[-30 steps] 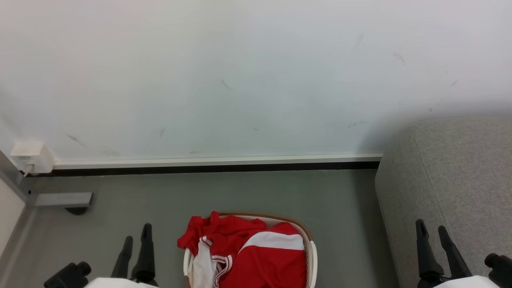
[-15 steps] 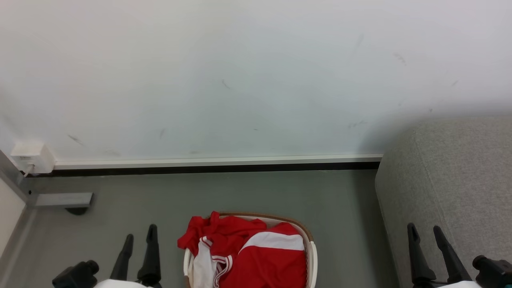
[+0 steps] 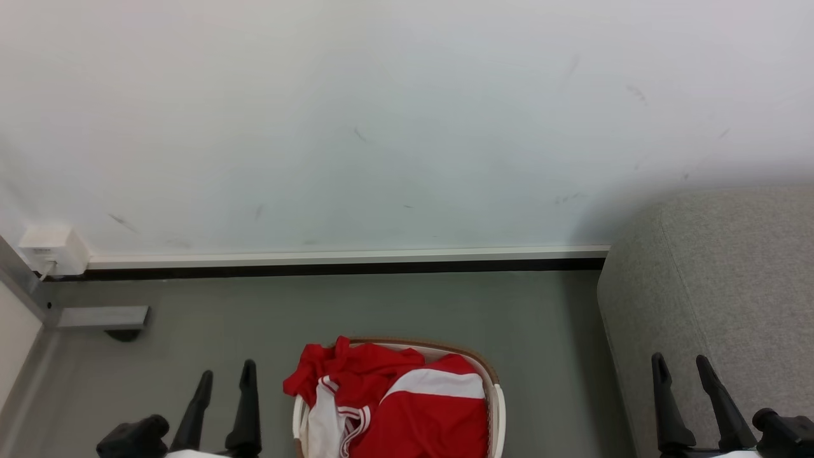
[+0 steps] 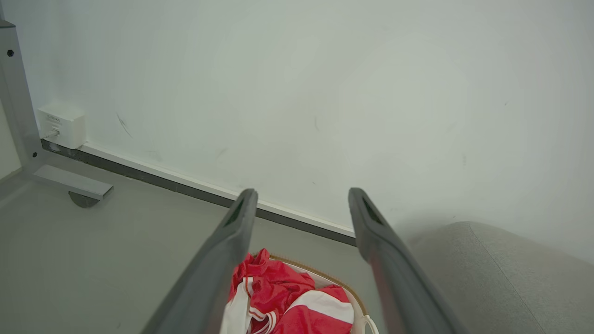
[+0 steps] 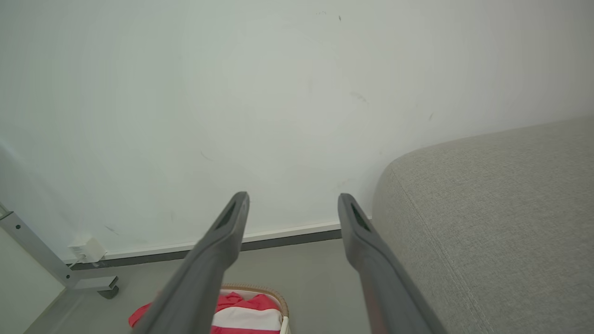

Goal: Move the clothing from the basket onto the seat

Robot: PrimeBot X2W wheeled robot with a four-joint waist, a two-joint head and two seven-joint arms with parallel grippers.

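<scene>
Quick update from the remote chair. Over the last second my left claw (image 3: 227, 370) has slid a little toward the basket (image 3: 500, 407), and its two fingers have stayed wide open. The right claw (image 3: 680, 357) nudged slightly inward and stayed wide open too. Both are open and holding nothing.

I read that as lining up for the first grab, so the task is basically at zero. The clothing (image 3: 413, 413) is still heaped in the basket, just off the inner side of the left claw and well apart from the right one. One red fold flops over the rim on the left claw's side. That overhang looks like the easiest bit to pinch, though it's soft and will probably drag the rest out in a tangle.

The seat (image 3: 731, 280) is just beside the right claw, stretching away past its fingertips and outer side, with its rounded grey edge between that claw and the basket. It's a coarse woven fabric, so I'd guess the shirt stays put once dropped.

Room-wise, there's smooth grey-green floor (image 3: 381, 305) ahead of both claws. Past that is a scuffed white wall (image 3: 381, 127) with a skirting strip (image 3: 343, 257) at its foot. Off the left claw's outer side there's a white box (image 3: 51, 249) on the wall and a metal foot (image 3: 102, 316) of some frame.
</scene>
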